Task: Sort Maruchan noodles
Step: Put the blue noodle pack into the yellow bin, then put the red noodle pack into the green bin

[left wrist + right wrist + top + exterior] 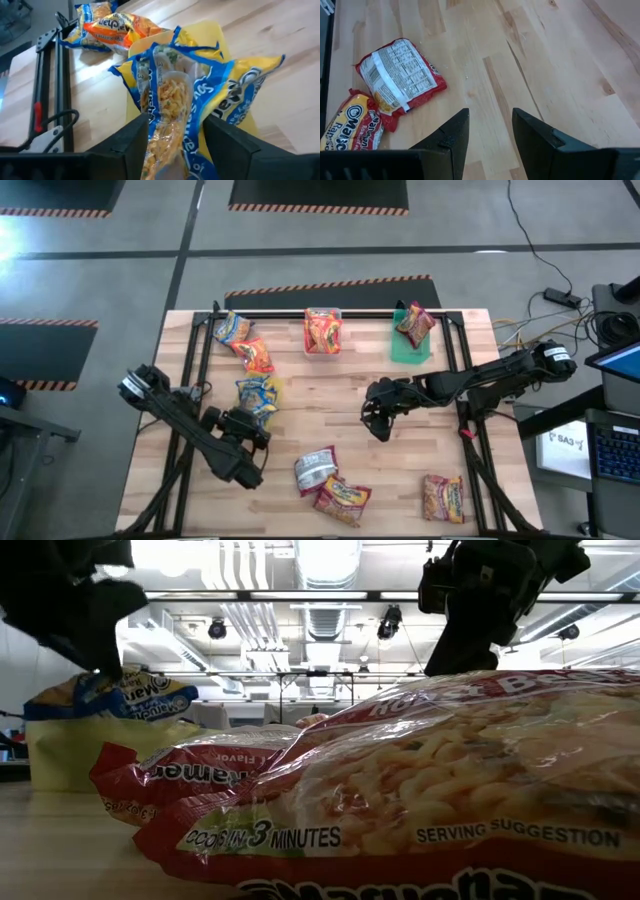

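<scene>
My left gripper is part open and empty above a yellow-and-blue noodle packet on the yellow tub. A second yellow-and-blue packet lies beside it on that tub. My right gripper hangs open above bare wood near the table's middle. A silvery-backed red packet and an orange-red one lie flat near the near edge. Another packet lies to their right. My left gripper holds its two fingers apart above the yellow-and-blue packet's near end, with nothing gripped between them. The fingers come slanting down from the table's near-left side. The packet's far end reaches over the yellow tub.
A clear tub with orange-red packets and a green tub with a dark red packet stand along the far edge. A yellow-and-blue packet and an orange one lie far left. A black frame rail runs along the left side.
</scene>
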Available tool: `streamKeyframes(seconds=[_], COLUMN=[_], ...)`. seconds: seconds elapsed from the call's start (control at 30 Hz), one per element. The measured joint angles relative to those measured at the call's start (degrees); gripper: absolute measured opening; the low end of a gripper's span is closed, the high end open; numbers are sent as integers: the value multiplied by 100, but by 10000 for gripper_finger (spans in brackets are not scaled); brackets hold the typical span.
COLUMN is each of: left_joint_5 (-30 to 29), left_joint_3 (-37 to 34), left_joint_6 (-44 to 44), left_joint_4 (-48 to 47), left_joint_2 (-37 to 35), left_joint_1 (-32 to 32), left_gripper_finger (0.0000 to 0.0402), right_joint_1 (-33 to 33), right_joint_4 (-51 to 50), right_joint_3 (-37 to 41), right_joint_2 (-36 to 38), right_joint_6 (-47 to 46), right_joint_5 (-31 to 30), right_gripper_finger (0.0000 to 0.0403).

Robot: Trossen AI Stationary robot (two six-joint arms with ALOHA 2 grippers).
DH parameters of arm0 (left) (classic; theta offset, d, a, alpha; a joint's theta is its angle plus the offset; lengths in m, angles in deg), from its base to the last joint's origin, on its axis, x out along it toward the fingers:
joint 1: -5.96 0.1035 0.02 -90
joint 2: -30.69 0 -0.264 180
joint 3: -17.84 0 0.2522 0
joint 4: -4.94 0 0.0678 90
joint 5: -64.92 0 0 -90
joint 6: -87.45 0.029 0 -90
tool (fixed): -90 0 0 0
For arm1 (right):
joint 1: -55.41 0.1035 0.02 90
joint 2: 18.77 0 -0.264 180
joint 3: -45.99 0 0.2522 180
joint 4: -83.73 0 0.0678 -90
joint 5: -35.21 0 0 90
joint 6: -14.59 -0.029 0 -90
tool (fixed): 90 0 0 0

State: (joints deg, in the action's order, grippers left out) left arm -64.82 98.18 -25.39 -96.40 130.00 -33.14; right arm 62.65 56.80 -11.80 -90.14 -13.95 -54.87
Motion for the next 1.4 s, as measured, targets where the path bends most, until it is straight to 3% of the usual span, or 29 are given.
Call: streamKeyframes(seconds=[0.33,0.5,0.8,0.97,1.13,1.4], left_joint_5=[-732,-783,-1573,-1677,-1688,-1689], left_joint_3=[500,506,1006,1179,1172,1170], left_joint_6=[346,436,2255,3092,3331,3380], left_joint_4=[-240,184,1625,2154,2316,2375], left_joint_2=[-44,-44,-28,-22,-19,-15], left_joint_1=[-17,-25,-172,-179,-179,-192], left_gripper_finger=[181,181,181,181,181,181], right_joint_1=[0,0,74,426,1050,1895], right_joint_4=[-9,-15,-16,13,156,1554], right_joint_3=[0,0,0,19,24,24], right_joint_2=[-2,-2,-2,-29,-368,-1008], right_joint_6=[2,-103,-698,-1343,-2079,-2679], right_joint_5=[0,16,598,651,616,911], right_gripper_finger=[139,139,139,139,139,139])
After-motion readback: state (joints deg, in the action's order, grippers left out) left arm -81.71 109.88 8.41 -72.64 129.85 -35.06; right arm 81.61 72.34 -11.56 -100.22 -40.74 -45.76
